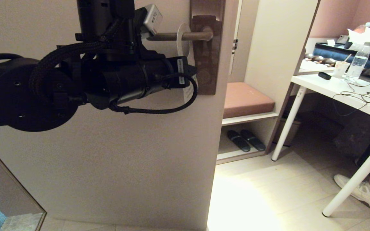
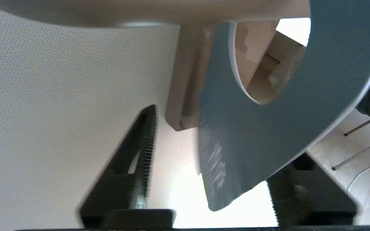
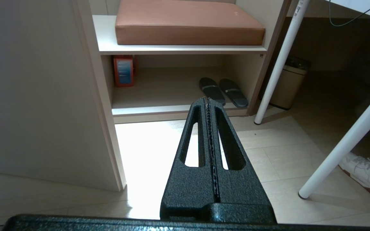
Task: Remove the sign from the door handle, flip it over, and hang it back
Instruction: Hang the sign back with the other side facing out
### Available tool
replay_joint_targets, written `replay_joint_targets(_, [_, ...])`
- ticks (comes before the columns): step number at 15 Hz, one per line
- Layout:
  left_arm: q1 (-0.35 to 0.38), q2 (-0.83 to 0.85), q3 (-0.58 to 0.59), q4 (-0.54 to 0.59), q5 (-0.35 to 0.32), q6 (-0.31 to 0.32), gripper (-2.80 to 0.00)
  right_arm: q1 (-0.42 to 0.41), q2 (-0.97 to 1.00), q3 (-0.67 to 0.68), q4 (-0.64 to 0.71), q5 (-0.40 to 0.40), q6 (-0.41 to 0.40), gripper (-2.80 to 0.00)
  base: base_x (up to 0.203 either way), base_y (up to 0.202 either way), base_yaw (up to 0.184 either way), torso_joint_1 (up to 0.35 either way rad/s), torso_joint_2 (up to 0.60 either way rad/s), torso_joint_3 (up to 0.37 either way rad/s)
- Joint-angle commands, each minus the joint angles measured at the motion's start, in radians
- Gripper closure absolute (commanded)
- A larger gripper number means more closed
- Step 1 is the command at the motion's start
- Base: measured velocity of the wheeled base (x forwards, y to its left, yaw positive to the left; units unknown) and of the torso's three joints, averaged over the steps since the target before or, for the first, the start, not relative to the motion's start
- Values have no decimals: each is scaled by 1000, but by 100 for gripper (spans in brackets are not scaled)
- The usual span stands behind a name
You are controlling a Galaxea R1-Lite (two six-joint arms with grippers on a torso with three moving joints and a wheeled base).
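One sign (image 1: 183,40) hung on the door handle (image 1: 185,36), white face out, left gripper (image 1: 189,78) beside it. Left wrist: jaws spread either side of the card's lower end; closing off-centre risked bending it. Right gripper (image 3: 208,106) pressed together, parked low.

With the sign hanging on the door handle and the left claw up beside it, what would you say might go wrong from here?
1. The left claw is open with the sign loose between its fingers; closing off-centre could pinch only an edge and let the card slip.
2. The sign's loop is on the door handle, close to the backplate, so a downward pull could snag or bend it.
3. The right claw is shut and aimed at the cubby, giving no backup.
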Motion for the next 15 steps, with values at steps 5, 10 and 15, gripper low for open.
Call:
replay_joint_targets(5, [-18, -19, 11, -2, 3, -5, -280, 0, 2, 0, 0, 1, -1, 0, 0, 0, 0, 0, 0, 0])
replay_joint_targets(10, [-22, -84, 84, -4, 2, -9, -280, 0, 2, 0, 0, 0, -1, 0, 0, 0, 0, 0, 0, 0])
replay_joint_targets(15, [-7, -179, 193, -12, 3, -9, -280, 0, 2, 0, 0, 1, -1, 0, 0, 0, 0, 0, 0, 0])
